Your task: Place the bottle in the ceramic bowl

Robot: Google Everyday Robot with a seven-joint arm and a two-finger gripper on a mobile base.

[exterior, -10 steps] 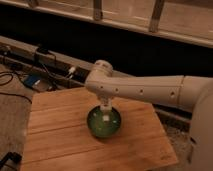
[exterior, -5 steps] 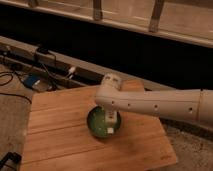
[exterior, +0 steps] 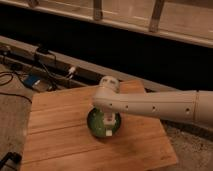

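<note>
Arm at rest over bench [exterior: 60, 135] — claw [exterior: 108, 120] now hanging inside ceramic bowl [exterior: 96, 129], whether clamped or apart, cannot tell. Fingertip [exterior: 108, 119] showing as white shape at claw tip, over bowl's inside.

One ceramic bowl [exterior: 101, 126], green, on one wooden table [exterior: 60, 135]. No bottle inside the bowl. One gripper [exterior: 108, 116] right over the bowl, on one white arm [exterior: 155, 106]. One blue box [exterior: 31, 81] on the floor. A few black cables [exterior: 47, 62], too tangled to count.
</note>
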